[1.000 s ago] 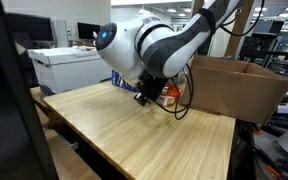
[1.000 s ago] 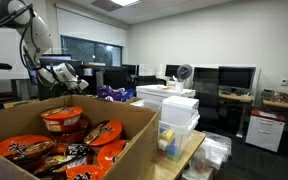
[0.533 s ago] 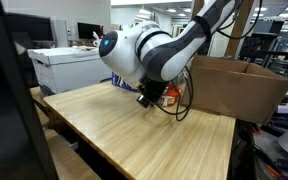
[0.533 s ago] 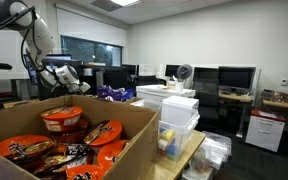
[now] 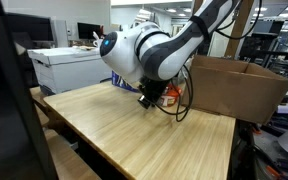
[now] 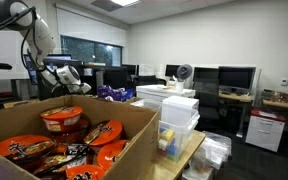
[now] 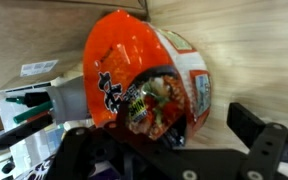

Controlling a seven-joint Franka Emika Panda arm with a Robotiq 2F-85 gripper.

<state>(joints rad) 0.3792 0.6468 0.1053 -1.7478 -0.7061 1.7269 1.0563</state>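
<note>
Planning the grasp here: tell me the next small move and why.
Probably ease the gripper forward a little before closing: in the wrist view the orange noodle cup stands upright on the wooden table, and the open jaws seem to flank only its near edge.

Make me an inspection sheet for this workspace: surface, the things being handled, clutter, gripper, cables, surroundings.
Surface: wooden table, light grain, no spills seen.
Job's things: orange instant noodle cup on the table, right in front of the wrist camera.
Clutter: cardboard box full of noodle cups and packets; blue bag behind it.
Grippers: gripper low over the table at the cup, fingers open; contact cannot be told.
Cables: black cable loops down beside the cup.
Surroundings: stacked plastic drawers, monitors, desk fan.
</note>
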